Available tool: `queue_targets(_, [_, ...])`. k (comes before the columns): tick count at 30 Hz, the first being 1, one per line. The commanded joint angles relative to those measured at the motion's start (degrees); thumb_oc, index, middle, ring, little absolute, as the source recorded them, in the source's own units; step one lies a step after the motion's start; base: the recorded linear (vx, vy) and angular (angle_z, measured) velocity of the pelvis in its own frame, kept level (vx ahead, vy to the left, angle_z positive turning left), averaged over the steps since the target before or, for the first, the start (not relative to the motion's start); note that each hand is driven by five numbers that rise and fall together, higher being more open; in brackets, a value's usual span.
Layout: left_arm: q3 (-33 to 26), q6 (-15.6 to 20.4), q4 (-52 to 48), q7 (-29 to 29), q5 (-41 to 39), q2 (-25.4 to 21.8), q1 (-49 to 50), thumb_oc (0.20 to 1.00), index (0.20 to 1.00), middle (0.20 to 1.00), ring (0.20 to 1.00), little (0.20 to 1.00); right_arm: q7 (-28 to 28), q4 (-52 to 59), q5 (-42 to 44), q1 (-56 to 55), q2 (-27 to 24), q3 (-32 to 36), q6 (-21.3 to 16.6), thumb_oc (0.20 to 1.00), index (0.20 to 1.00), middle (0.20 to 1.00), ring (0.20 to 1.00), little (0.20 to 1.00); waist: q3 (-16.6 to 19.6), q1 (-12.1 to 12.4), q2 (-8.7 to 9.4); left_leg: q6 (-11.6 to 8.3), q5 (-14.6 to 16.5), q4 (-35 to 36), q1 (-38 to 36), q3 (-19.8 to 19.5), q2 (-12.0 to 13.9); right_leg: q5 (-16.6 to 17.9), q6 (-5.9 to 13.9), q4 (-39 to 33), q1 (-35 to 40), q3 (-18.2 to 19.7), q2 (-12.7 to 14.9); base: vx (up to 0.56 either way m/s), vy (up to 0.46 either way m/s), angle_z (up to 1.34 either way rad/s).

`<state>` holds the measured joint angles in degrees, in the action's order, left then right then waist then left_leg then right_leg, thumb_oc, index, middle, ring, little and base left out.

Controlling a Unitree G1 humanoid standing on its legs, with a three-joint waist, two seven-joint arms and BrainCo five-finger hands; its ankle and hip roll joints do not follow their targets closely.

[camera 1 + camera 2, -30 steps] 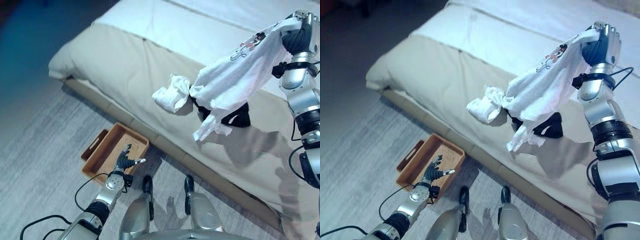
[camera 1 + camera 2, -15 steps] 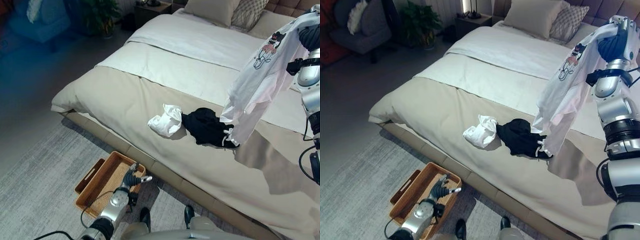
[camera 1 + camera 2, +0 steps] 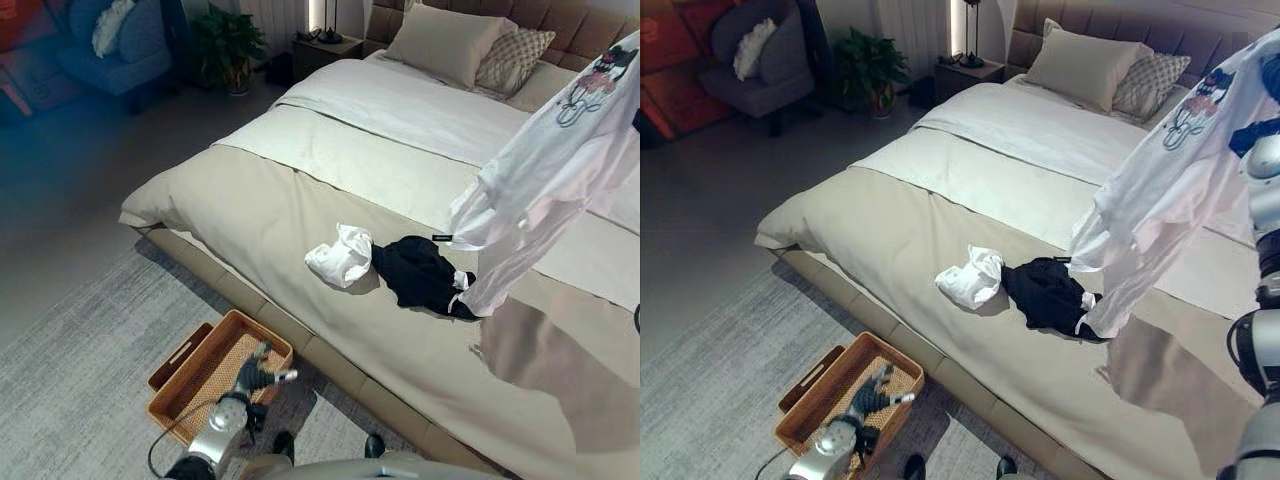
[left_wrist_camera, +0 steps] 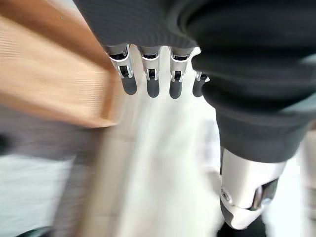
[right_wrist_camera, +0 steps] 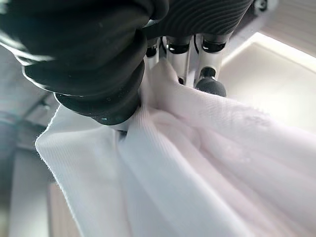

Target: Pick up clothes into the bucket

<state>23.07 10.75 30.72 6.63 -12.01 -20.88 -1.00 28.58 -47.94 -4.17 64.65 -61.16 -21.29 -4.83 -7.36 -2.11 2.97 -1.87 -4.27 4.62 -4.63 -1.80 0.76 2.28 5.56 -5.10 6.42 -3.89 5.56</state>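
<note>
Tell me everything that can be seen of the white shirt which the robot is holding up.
The white shirt looks like thin, soft cloth with a small cartoon print near its top. It hangs bunched in long folds from the right hand, whose fingers are curled into the fabric. It hangs in the air above the bed, and its lower end dangles just over the black garment; whether they touch I cannot tell.

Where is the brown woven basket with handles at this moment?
The brown woven basket stands on the grey carpet at the lower left of both eye views, beside the bed's near edge, with the left hand over its right side.
</note>
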Motion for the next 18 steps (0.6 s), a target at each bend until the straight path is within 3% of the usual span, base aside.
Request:
queue_targets(1, [-2.6, 4.5, -8.9, -0.2, -1.3, -5.0, -6.6, 1.0, 1.0, 1.0, 1.0, 1.0, 0.1, 4.4, -1.5, 8.8, -4.4, -5.7, -2.9, 0.2, 0.2, 0.2, 0.2, 0.2, 4.6, 0.6, 3.29, 0.21, 8.8, -8.5, 1.3, -0.2, -1.3, -4.2, 1.76, 8.4, -2.6, -0.6, 0.9, 0.0, 0.0, 0.0])
queue_targets(6, [-1.8, 4.9, -16.4, 0.0, -5.2, -8.0, -17.6, 1.0, 1.0, 1.0, 1.0, 1.0, -4.1, 7.8, 1.7, 8.0, -0.9, -7.8, -2.7, 0.2, 0.2, 0.2, 0.2, 0.2, 5.7, -0.7, 2.72, 0.04, 8.9, -8.1, 0.3, 0.7, -1.1, -4.2, 1.77, 8.1, -2.1, 0.1, 0.8, 0.0, -0.003, -0.02])
queue_targets(8, [1.1, 4.7, -17.5, 0.1, -7.5, -7.6, -26.6, 1.0, 1.0, 1.0, 1.0, 1.0, -7.9, 13.8, 1.7, 5.5, 1.4, -10.1, -2.9, 0.2, 0.2, 0.2, 0.2, 0.2, 6.5, -2.2, 2.02, 0.16, 9.3, -8.6, -0.2, 1.6, -1.1, -4.2, 1.8, 8.3, -2.1, 1.0, 0.9, 0.02, -0.004, -0.08])
queue_targets(14, [10.3, 4.6, -9.0, 0.0, -12.3, -1.6, -45.4, 1.0, 1.0, 1.0, 1.0, 1.0, -12.5, 19.8, 4.7, 5.7, 3.6, -13.2, -3.8, 0.2, 0.2, 0.2, 0.2, 0.2, 6.6, -4.6, 0.62, 0.22, 9.7, -9.2, -1.1, 3.1, -1.2, -4.1, 1.85, 8.6, -1.9, 2.8, 0.7, 0.0, -0.003, -0.19])
queue_targets(18, [14.3, 4.0, -4.4, 0.0, -13.3, 3.5, -52.1, 1.0, 1.0, 1.0, 1.0, 1.0, -14.8, 25.1, 7.0, 5.2, 4.3, -14.3, -5.0, 0.2, 0.2, 0.2, 0.2, 0.2, 6.3, -6.0, -0.37, 0.28, 9.6, -9.1, -1.2, 3.8, -1.2, -3.7, 2.02, 8.7, -2.4, 3.5, 0.8, -0.02, 0.008, -0.18])
